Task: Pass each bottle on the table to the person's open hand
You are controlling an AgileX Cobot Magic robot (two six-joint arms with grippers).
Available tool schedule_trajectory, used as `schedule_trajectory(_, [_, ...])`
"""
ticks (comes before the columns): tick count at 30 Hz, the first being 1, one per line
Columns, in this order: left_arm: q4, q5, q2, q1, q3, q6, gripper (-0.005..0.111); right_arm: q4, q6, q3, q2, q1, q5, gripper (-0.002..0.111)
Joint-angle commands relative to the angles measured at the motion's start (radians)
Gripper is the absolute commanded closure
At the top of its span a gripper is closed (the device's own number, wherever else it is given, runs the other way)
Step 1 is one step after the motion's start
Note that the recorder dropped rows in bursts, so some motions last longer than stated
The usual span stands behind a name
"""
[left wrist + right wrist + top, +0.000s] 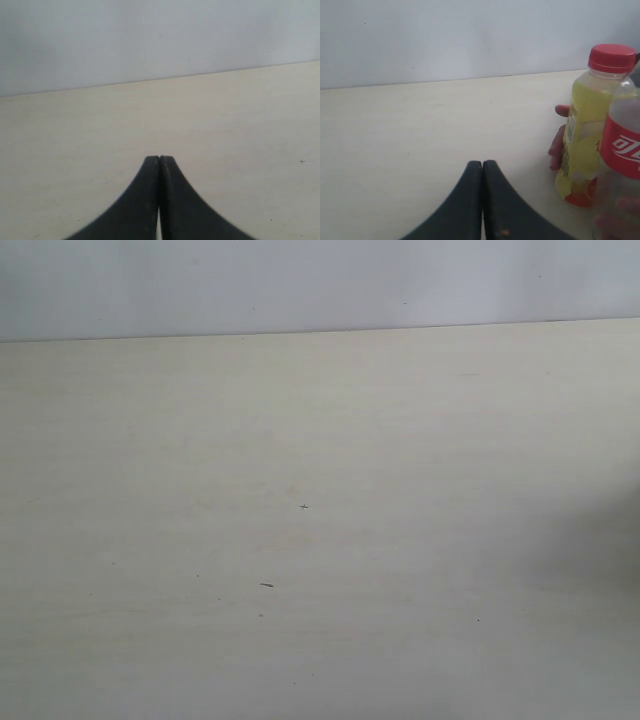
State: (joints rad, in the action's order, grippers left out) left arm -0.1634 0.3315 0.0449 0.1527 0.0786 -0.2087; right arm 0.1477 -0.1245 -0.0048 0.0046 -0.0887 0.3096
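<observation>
In the right wrist view a yellow-labelled bottle (pixel 587 125) with a red cap stands beside a clear bottle (pixel 621 155) with a red label. A person's fingers (pixel 556 145) curl around the yellow bottle from behind. My right gripper (pixel 482 163) is shut and empty. My left gripper (pixel 159 158) is shut and empty over the bare table (pixel 225 115). The exterior view shows only the pale table (pixel 320 490), with no bottle, hand or gripper in it. The two white-capped bottles are out of view.
A pale grey wall (pixel 300 280) rises behind the table's far edge. A few tiny dark specks (pixel 266 585) mark the tabletop. A faint shadow (pixel 610 540) falls at the right edge of the exterior view.
</observation>
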Motion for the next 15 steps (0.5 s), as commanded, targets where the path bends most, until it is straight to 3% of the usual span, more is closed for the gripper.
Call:
schedule_trajectory(1, [0.018,-0.02,-0.005,-0.004,-0.005,0.07,0.106,0.002,-0.005,0.005,-0.005,-0.006,-0.004,0.108])
schedule_trajectory(7, [0.127,-0.016,-0.005,-0.004,-0.025,0.301,0.106,0.002,-0.005,0.005,-0.005,-0.006,-0.004,0.108])
schedule_trajectory(15, [0.131,-0.009,-0.005,-0.004,-0.079,0.297,0.106,0.002,-0.005,0.005,-0.005,-0.006,-0.004,0.108])
